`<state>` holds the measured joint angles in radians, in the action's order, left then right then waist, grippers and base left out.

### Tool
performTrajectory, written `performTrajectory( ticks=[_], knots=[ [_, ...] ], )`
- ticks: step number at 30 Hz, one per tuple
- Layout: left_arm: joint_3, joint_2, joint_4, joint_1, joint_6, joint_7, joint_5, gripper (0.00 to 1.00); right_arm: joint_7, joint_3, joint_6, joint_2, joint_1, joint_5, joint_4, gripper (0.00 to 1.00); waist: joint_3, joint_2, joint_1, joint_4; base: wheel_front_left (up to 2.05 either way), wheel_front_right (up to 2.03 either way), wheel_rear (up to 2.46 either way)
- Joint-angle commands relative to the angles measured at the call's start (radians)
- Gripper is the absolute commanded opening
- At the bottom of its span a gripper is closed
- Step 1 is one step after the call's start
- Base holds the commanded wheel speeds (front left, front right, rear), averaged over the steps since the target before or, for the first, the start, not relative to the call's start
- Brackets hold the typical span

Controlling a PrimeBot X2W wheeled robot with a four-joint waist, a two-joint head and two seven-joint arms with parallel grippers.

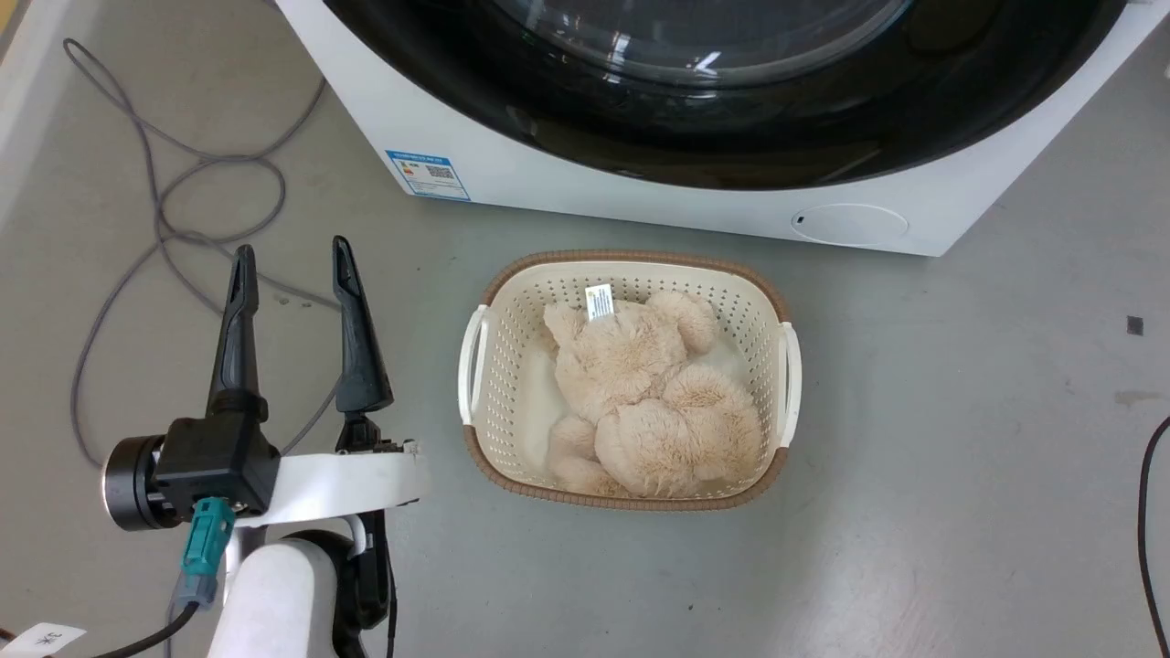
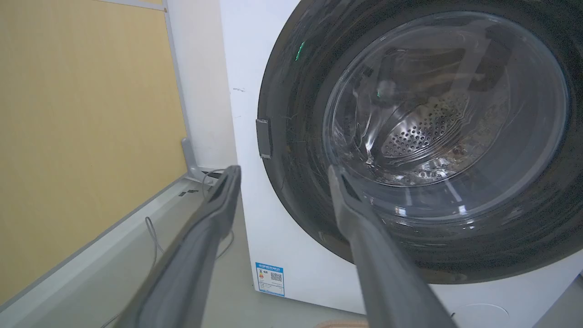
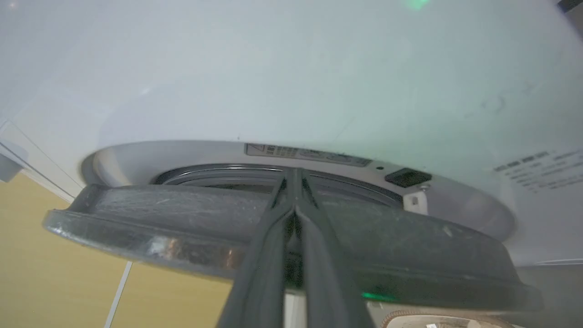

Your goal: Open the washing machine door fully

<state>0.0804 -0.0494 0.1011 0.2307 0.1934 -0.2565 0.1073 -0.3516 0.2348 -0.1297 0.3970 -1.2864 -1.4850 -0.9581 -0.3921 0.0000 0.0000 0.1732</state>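
Where the washing machine door (image 3: pixel 159 218) stands: just ajar, its black rim standing off the white front of the washing machine (image 1: pixel 640 196), with a narrow gap behind it in the right wrist view.
Right gripper (image 3: pixel 295 175): jaws pressed together with nothing between them, tips poked into that gap behind the rim. You are hooking here, not clamping.
Slip risk: the door swings on an arc, so a straight pull could slide the 2 closed jaws off the glossy rim, and the door might fall back.
Left gripper (image 1: pixel 293 249): jaws wide apart, holding nothing, low before the machine's left corner. If the door hinges on that side, it would sweep toward this arm.
Basket (image 1: pixel 631 260): on the floor just before the machine, with a plush toy (image 1: pixel 640 393) inside. The door probably passes above it, but you cannot judge the clearance.
Cable (image 1: pixel 164 228): looped on the floor near the left arm, a snag if the base rolls.
Hard to make out: whether the jaw tips touch the rim's inner face, and whether the small metal piece (image 2: pixel 263 138) on the rim is hinge or catch.
Cut off: the door's upper part, in the head view.
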Motion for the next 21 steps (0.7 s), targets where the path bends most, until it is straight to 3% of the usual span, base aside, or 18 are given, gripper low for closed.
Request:
performTrajectory(
  ticks=[1,13,21],
  knots=[
    [-0.005,-0.001,0.001,0.013,-0.004,-0.005,-0.003,1.00,-0.024,0.015,-0.001,-0.019,0.015,-0.009,0.007,0.00,0.002,0.0000,0.0000,-0.002,0.00,0.00,0.00],
    [-0.009,-0.001,-0.004,-0.003,-0.004,-0.005,-0.007,1.00,-0.103,0.058,-0.001,-0.025,0.098,-0.010,0.057,0.00,0.034,0.0000,0.0000,-0.018,0.00,0.00,0.00],
    [-0.020,-0.001,-0.013,-0.030,-0.010,-0.005,-0.014,1.00,-0.190,0.059,-0.001,-0.030,0.212,-0.066,0.165,0.00,0.081,0.0000,0.0000,-0.034,0.00,0.00,0.00]
  ],
)
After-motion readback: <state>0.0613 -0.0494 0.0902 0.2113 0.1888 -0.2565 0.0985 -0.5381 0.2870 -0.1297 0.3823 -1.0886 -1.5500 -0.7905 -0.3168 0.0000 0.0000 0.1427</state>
